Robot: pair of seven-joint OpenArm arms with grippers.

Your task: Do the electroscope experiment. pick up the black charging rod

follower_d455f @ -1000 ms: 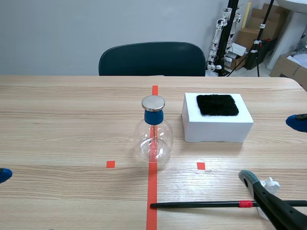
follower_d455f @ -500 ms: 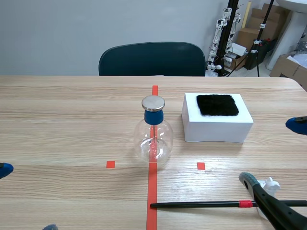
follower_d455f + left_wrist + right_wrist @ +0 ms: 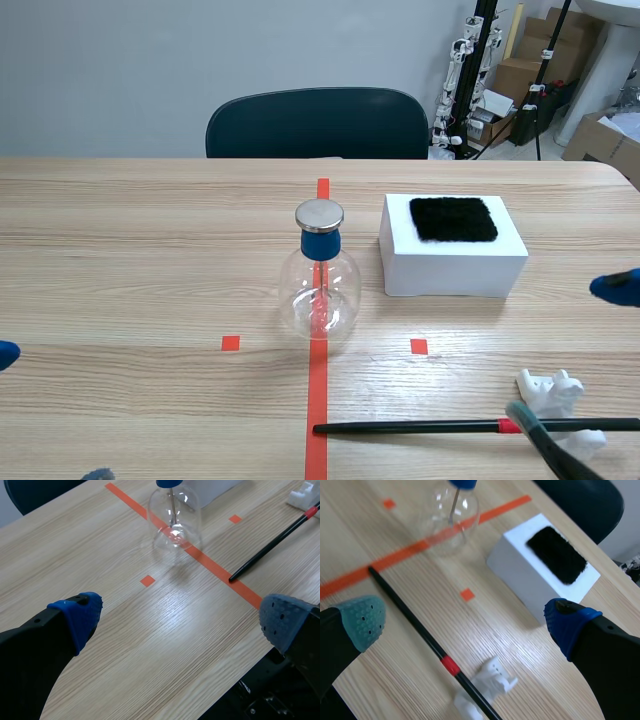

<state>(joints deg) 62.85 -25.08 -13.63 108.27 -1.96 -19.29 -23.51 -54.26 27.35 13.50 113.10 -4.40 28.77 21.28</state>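
The black charging rod [image 3: 410, 427] lies flat near the table's front edge. Its red band [image 3: 510, 426] is near the end that rests on a small white stand [image 3: 555, 393]. In the right wrist view the rod [image 3: 415, 622] runs under and between my open right gripper's [image 3: 465, 619] fingers, untouched. In the scene view the right gripper [image 3: 573, 355] hovers over the rod's right end. The glass electroscope flask [image 3: 320, 285] with a blue neck and metal cap stands on the red tape line. My left gripper [image 3: 180, 620] is open and holds nothing, with the rod's tip [image 3: 235, 575] ahead of it.
A white box [image 3: 452, 262] with a black cloth patch [image 3: 453, 218] on top stands right of the flask. A dark chair [image 3: 316, 122] sits behind the far edge. Bare wood lies between the flask and the left gripper [image 3: 50, 415].
The right gripper's grey-green finger has dropped toward the front edge, uncovering the white stand. The left gripper's fingertips shifted slightly. The rod has not moved.
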